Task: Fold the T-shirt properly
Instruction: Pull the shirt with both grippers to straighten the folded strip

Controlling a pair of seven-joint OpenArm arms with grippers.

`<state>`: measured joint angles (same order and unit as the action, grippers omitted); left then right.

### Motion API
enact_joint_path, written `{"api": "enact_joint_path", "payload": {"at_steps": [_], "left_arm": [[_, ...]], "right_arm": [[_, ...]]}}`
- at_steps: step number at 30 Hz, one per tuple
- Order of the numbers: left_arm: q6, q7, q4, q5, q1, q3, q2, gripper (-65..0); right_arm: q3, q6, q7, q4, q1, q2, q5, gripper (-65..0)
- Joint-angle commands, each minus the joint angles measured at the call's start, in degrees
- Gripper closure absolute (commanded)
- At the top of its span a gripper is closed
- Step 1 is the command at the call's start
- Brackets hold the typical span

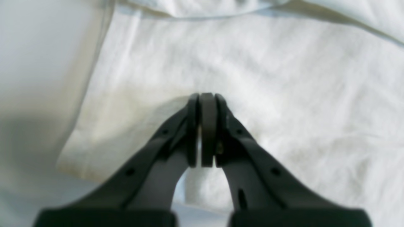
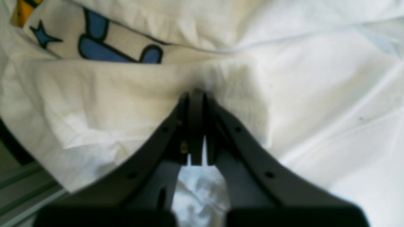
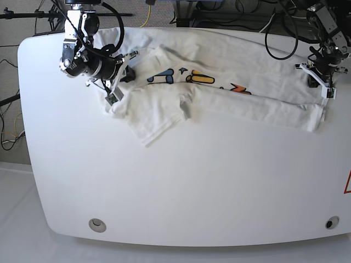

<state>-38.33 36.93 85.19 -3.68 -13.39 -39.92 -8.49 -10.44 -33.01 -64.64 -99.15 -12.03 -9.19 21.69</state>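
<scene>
The white T-shirt (image 3: 236, 101) lies stretched in a long band across the far half of the table, with one sleeve (image 3: 159, 123) spread toward the front. Its blue, yellow and orange print (image 3: 192, 76) faces up and also shows in the right wrist view (image 2: 94, 47). My right gripper (image 2: 196, 92) is shut, its tips pinching a raised fold at the shirt's left end (image 3: 114, 98). My left gripper (image 1: 206, 94) is shut with its tips on plain white cloth (image 1: 284, 78) near a straight edge, at the shirt's right end (image 3: 327, 97).
The white table (image 3: 192, 186) stretches toward the front, with a round fitting near each front corner (image 3: 97, 223) (image 3: 330, 222). Cables and stands crowd the far edge (image 3: 230, 16). The table's edge and a metal rail show in the right wrist view (image 2: 25, 186).
</scene>
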Motion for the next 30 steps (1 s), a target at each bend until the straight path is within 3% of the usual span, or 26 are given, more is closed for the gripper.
{"api": "enact_joint_path", "payload": {"at_steps": [1, 15, 30], "left_arm": [[-1.4, 6.4, -2.2, 2.8, -0.4, 1.7, 0.9, 0.0], [-1.1, 6.4, -4.0, 2.8, 1.6, 3.7, 1.2, 0.0], [-1.3, 6.4, -4.0, 5.7, 2.4, 1.9, 1.2, 0.0]], "right_arm": [[-0.2, 1.3, -3.4, 1.2, 1.5, -0.6, -6.7, 0.0], [-0.2, 1.3, -3.4, 1.7, 10.2, -0.6, -12.6, 0.0], [0.2, 1.2, -0.5, 10.8, 16.9, -0.5, -12.4, 0.0]]}}
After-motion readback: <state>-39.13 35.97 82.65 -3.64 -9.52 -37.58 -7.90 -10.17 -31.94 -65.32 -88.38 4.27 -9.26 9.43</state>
